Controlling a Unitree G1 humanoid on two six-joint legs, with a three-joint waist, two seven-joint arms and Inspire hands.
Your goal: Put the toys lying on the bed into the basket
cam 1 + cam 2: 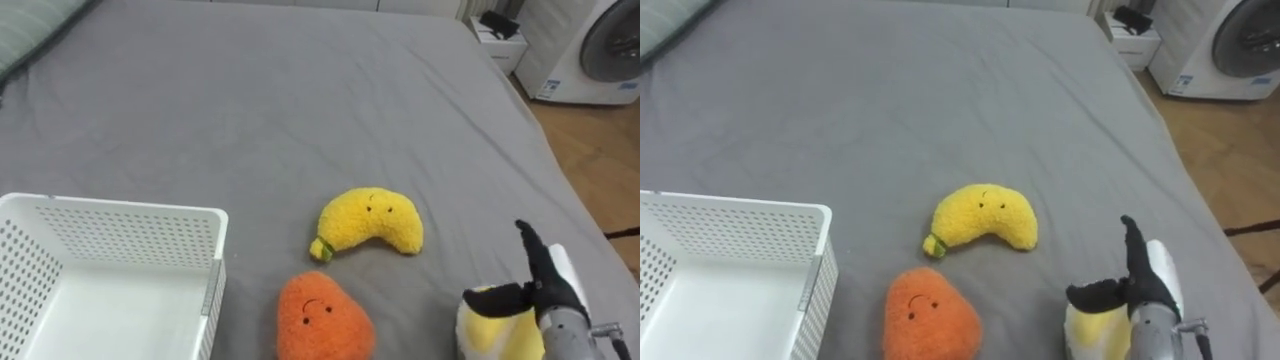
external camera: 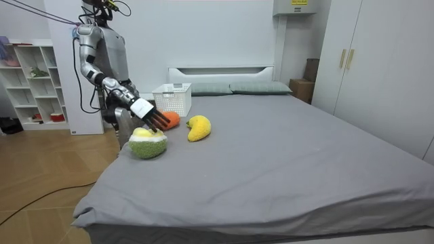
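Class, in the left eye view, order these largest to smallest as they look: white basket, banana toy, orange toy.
1. white basket, clearly largest though cropped.
2-3. banana toy and orange toy look alike; the orange one is nearer and cropped, so I leave them unranked.

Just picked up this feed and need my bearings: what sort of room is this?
Most likely a home bedroom: a wide grey-sheeted bed with pillows at its headboard, tall wardrobe doors beside it, and a washing machine past the bed's corner.
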